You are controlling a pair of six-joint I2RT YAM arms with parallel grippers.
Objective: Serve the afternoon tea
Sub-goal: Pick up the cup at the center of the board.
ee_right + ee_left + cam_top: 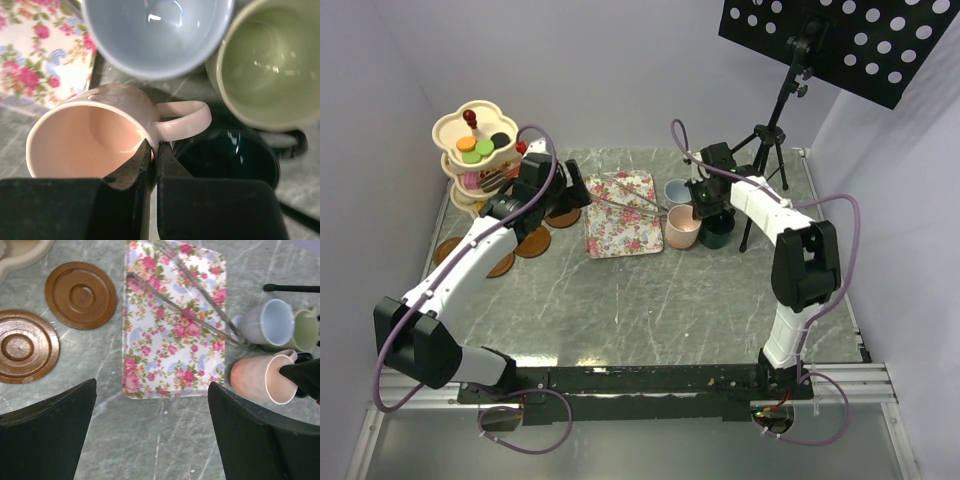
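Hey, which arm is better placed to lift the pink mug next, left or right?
Right. The right gripper is shut on the rim of the pink mug, beside its handle. The left gripper hangs open by the floral tray, holding nothing.

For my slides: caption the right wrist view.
Right gripper pinching the pink mug at its rim; light blue mug, light green mug and dark green mug close by.

We record the left arm [460, 268] and right arm [790, 245] alike: white shells, black joint housings. Both the left gripper [150, 432] and right gripper [155, 150] are matte black. A purple cable [525, 451] loops along each arm.
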